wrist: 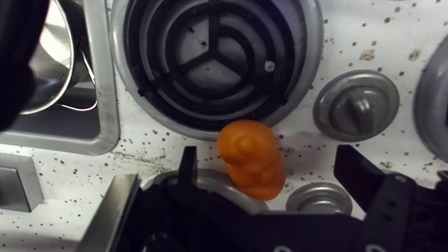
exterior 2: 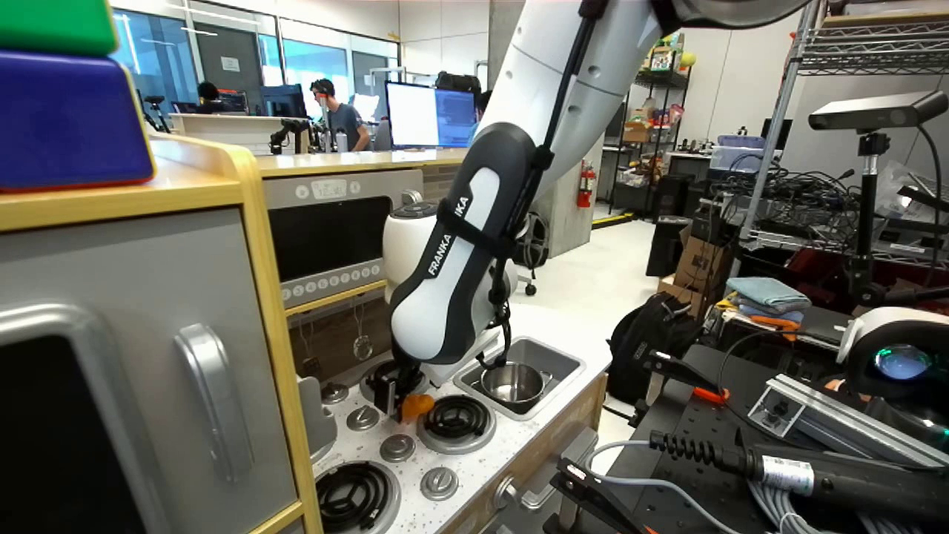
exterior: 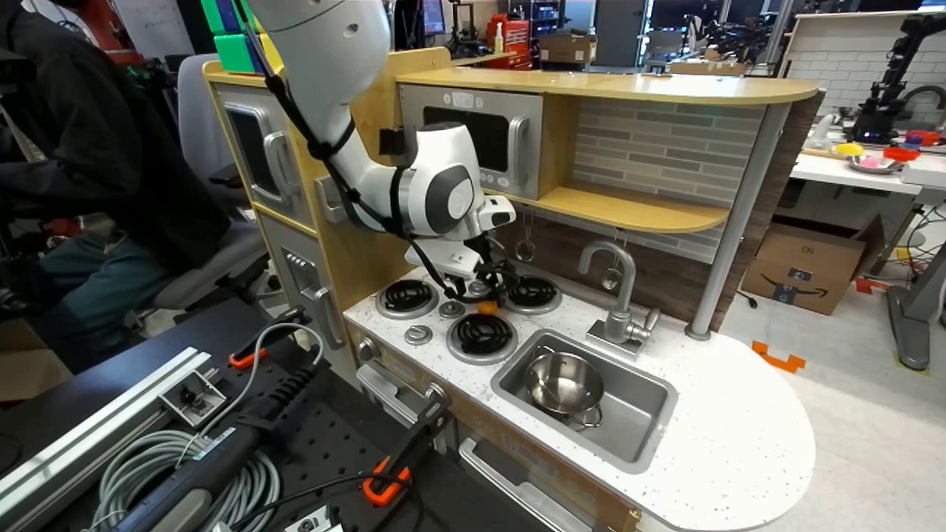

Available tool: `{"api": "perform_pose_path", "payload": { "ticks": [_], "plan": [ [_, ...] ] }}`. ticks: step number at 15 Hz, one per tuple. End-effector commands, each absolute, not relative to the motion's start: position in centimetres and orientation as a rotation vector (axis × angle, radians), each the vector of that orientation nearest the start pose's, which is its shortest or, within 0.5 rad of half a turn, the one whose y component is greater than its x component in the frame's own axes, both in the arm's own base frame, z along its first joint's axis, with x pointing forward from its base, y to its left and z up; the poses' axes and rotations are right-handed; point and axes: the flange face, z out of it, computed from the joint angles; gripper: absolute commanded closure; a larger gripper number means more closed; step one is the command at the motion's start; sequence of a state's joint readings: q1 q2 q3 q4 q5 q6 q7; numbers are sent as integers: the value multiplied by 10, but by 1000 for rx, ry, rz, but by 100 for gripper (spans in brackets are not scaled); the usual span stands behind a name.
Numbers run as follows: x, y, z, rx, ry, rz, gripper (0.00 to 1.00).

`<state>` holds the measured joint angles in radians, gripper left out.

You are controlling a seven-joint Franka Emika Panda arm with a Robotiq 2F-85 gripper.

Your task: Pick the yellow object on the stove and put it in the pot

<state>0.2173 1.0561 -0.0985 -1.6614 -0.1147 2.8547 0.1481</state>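
Note:
The yellow-orange object is a small rounded lump on the white stove top, beside a burner's rim. It also shows in both exterior views. My gripper is open, with one finger on each side of the object and a gap on both sides; the left finger is nearer to it. In the exterior views the gripper is low over the stove, partly hidden by the arm and cables. The shiny steel pot stands in the sink; its edge shows at the wrist view's left.
The steel sink basin lies beside the burners. A faucet rises behind it. Stove knobs stand near the gripper. A microwave and a wooden shelf overhang the back. A tall cabinet stands at the stove's end.

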Motion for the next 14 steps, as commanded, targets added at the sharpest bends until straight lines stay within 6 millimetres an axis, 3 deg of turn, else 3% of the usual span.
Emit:
{"api": "perform_pose_path", "payload": {
  "ticks": [1,2,3,5,8,11,14],
  "plan": [
    [662,92,-10,-3281,-221,-293,0],
    [663,92,-13,-3290,-223,-300,5],
    [665,92,-16,-3295,-223,-304,28],
    [668,94,-21,-3298,-214,-304,35],
    [671,95,-23,-3290,-201,-312,58],
    [665,98,-9,-3269,-217,-272,81],
    [643,99,20,-3242,-310,-225,81]
  ]
}}
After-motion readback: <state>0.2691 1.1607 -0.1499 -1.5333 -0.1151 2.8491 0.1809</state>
